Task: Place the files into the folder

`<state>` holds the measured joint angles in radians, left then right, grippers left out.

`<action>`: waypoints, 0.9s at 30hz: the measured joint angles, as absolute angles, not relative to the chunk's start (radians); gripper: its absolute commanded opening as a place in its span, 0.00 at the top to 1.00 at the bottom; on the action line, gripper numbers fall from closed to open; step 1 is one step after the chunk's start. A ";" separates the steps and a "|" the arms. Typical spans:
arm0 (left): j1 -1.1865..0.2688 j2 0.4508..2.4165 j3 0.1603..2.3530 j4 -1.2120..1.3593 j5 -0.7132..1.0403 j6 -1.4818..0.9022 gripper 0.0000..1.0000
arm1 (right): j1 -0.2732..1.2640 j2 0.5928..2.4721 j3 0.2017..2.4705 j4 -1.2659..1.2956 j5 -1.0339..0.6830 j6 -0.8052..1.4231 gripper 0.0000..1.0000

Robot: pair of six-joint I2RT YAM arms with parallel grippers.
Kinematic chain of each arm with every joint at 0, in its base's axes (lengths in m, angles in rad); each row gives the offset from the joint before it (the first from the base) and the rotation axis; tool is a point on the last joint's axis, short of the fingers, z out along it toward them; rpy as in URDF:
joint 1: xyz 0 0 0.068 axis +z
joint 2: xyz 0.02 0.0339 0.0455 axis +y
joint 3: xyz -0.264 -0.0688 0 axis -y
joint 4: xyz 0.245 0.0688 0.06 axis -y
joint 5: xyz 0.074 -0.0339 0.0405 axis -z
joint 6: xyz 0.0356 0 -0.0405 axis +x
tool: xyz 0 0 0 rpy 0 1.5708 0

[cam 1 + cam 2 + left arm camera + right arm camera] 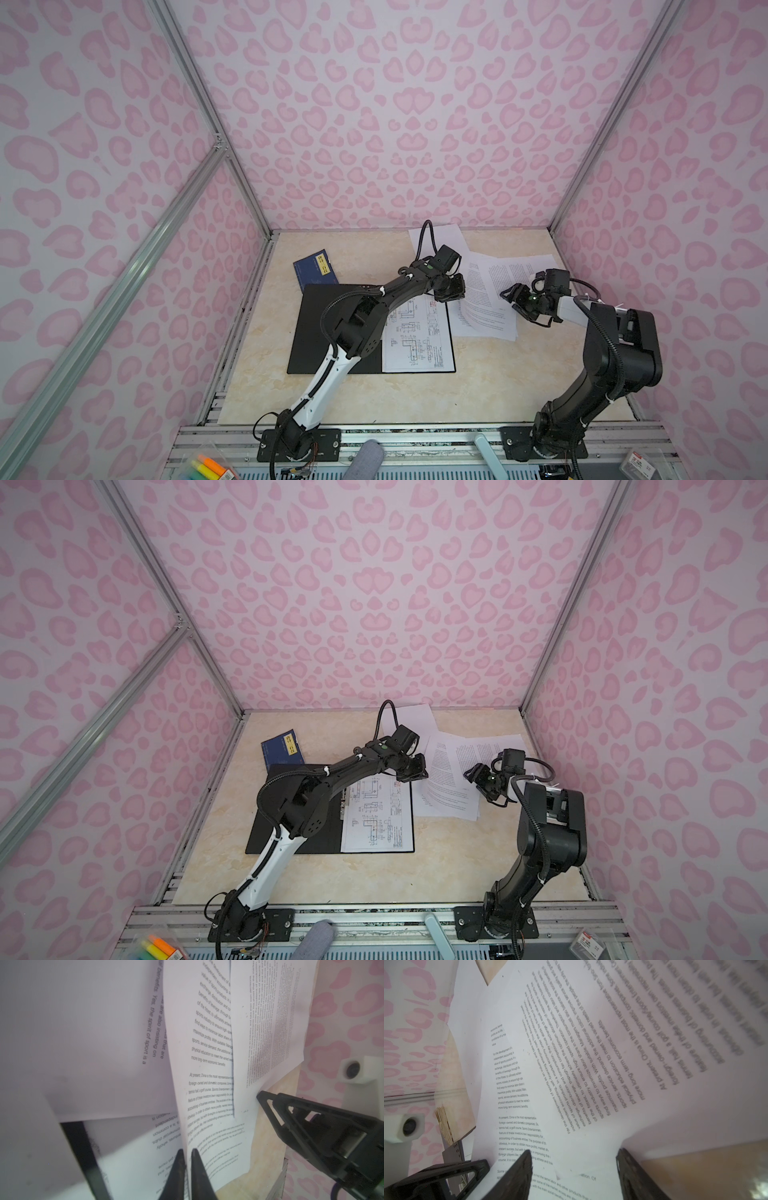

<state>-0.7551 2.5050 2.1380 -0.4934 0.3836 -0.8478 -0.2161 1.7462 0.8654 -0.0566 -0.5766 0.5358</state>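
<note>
beside the open folder [307,340], left gripper [187,1150] pinches a sheet edge of the files [488,299]; right gripper [574,1150] gapes wide over them. risk: thin grip slips, or neighbour sheets drag w/ it.

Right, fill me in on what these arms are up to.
The folder lies open on the table with one drawing sheet inside. The left gripper pinches the edge of a text sheet from the loose sheets beside the folder. The right gripper is open by those sheets.
</note>
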 measured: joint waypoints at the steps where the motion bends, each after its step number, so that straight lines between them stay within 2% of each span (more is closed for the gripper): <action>1: -0.754 2.508 2.139 -0.500 0.383 -0.852 0.96 | -0.216 1.742 0.860 -0.051 -0.576 0.539 0.33; 6: -0.748 2.508 2.157 -0.510 0.397 -0.854 0.96 | -0.228 1.682 0.823 -0.083 -0.575 0.565 0.24; 11: -0.744 2.507 2.168 -0.527 0.425 -0.854 0.96 | -0.245 1.583 0.805 -0.129 -0.542 0.585 0.21; 16: -0.707 2.495 2.121 -0.542 0.468 -0.866 0.96 | -0.260 1.484 0.783 -0.132 -0.556 0.612 0.12; 21: -0.661 2.492 2.056 -0.552 0.516 -0.897 0.96 | -0.273 1.455 0.751 -0.156 -0.606 0.618 0.09; 27: -0.646 2.474 2.012 -0.545 0.583 -0.934 0.96 | -0.277 1.408 0.698 -0.190 -0.665 0.617 0.09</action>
<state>-0.6460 2.4737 2.0117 -0.5453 0.5831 -0.9337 -0.2771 1.4082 0.6983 -0.1902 -0.6647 0.6174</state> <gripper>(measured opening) 0.051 0.917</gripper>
